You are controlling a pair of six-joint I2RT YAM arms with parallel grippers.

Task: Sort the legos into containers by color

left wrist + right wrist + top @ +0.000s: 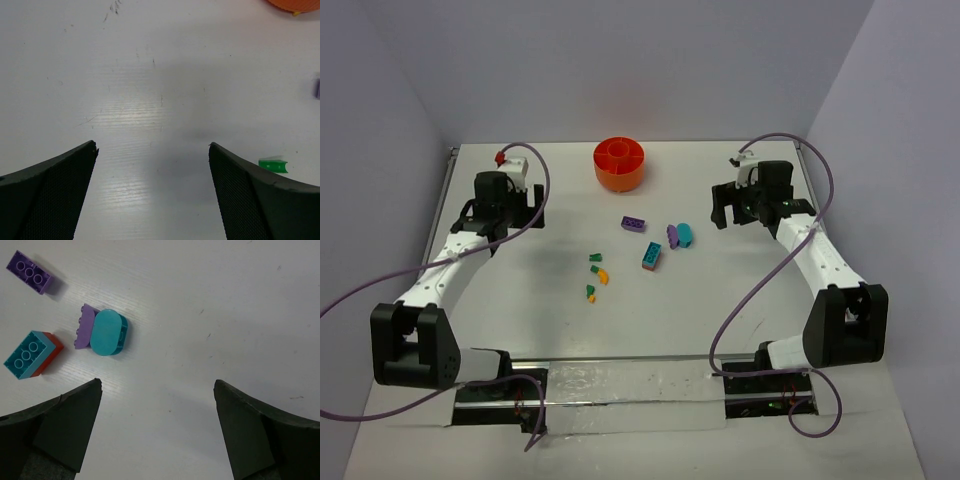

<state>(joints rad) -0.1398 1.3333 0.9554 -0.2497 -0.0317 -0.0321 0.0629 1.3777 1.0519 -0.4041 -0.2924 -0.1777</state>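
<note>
Right pincer (158, 382) spread wide and empty, poised over bare worktop (225, 315); left pincer (152, 146) likewise spread, nothing between its jaws. Just beyond the right one: a teal rounded piece (107, 332) touching a purple curved piece (85, 326), then a teal-on-red brick (30, 354) and a purple brick (30, 272) farther off. Beside the left one, at the right of its wrist view: a green brick (273, 165). Farther out, mid-worktop, an orange-yellow piece (603, 275). At the far edge, well apart from every brick, the orange tub (619, 163), contents not discernible.

Likely step: the first pick. Best to start with a lone brick rather than the touching pair. Square the jaws across its short sides, come straight down, close gently. Lift clear before swinging over to the tub, then release low inside one compartment. Keep one colour per compartment.
</note>
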